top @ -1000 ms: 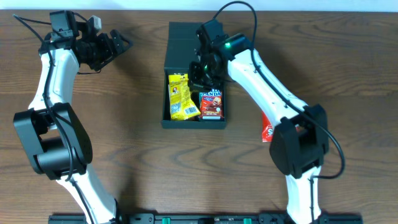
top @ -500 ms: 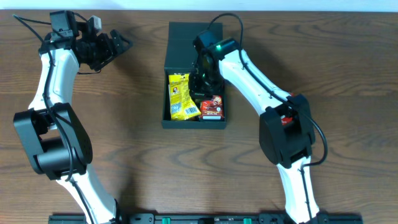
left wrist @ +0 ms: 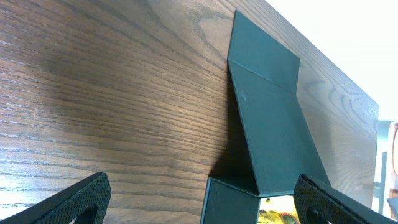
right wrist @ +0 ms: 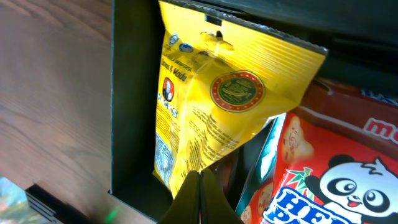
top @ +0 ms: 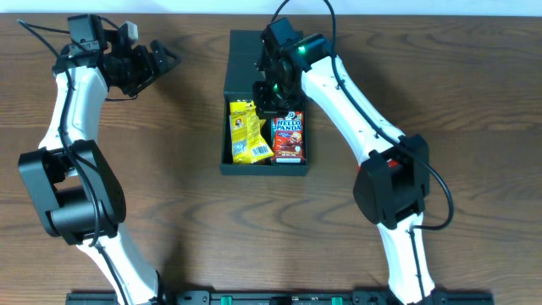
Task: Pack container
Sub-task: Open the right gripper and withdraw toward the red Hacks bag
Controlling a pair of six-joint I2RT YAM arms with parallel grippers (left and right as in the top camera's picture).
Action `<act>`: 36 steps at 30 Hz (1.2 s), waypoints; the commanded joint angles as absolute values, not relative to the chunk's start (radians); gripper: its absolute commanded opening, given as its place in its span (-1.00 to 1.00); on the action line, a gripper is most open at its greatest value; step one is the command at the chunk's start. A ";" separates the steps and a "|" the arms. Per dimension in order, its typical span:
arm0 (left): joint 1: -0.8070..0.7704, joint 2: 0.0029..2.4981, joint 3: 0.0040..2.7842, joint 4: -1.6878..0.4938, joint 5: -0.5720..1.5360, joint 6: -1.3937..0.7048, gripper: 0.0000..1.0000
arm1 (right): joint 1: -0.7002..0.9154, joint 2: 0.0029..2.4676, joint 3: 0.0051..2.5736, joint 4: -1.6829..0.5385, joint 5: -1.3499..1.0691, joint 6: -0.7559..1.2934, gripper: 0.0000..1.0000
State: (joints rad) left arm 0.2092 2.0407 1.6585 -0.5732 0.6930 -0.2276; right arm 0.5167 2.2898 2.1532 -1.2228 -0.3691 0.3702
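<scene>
- Two snack packets lie inside the container [top: 225, 135]: a yellow packet [top: 245, 131] on the left arm's side and a red Hello Panda packet [top: 289, 137] just beside it.
- The container is a shallow, matte, dark teal-black cardboard box at the far middle of the wooden table [top: 474, 85].
- Its hinged flap lid [top: 250, 59] is open, thrown back toward the far edge and creased into two panels.
- The right gripper [top: 273, 91] hangs over the rear of the box, above the packets, fingertips pinched together with nothing between them.
- The left gripper [top: 165, 59] is well to the left of the lid, its fingers [left wrist: 81, 202] spread wide and empty.
</scene>
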 commanded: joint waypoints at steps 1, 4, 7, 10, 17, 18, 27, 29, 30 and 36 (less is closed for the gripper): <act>0.213 2.040 1.649 -0.571 0.696 -0.210 0.90 | 0.542 2.286 2.129 -1.219 -0.365 0.310 -0.97; 0.213 2.040 1.649 -0.571 0.696 -0.210 0.90 | 0.553 2.311 2.117 -1.221 -0.364 0.297 -0.97; 0.213 2.040 1.649 -0.571 0.696 -0.210 0.90 | 0.556 2.352 2.116 -1.241 -0.363 0.290 -0.97; 0.213 2.040 1.649 -0.572 0.696 -0.210 0.90 | 0.556 2.397 2.116 -1.280 -0.362 0.289 -0.96; 0.213 2.040 1.649 -0.571 0.696 -0.210 0.91 | 0.558 2.411 2.117 -1.303 -0.242 0.287 -0.97; 0.213 2.040 1.649 -0.572 0.696 -0.210 0.90 | 0.558 2.411 2.117 -1.303 -0.238 0.286 -0.96; 0.213 2.040 1.649 -0.572 0.696 -0.210 0.90 | 0.549 2.372 2.285 -1.351 -0.292 0.204 -0.97; 0.213 2.040 1.649 -0.572 0.696 -0.210 0.91 | 0.534 2.333 2.386 -1.374 -0.292 0.170 -0.97; 0.213 2.040 1.649 -0.572 0.695 -0.209 0.91 | 0.520 2.304 2.439 -1.386 -0.289 0.144 -0.97; 0.213 2.040 1.649 -0.585 0.669 -0.209 0.91 | 0.338 2.204 2.498 -1.486 -0.127 0.110 -0.97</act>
State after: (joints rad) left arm 0.2092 2.0407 1.6585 -0.5793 0.6838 -0.2276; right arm 0.4507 2.2574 2.4756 -1.4460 -0.2325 0.1577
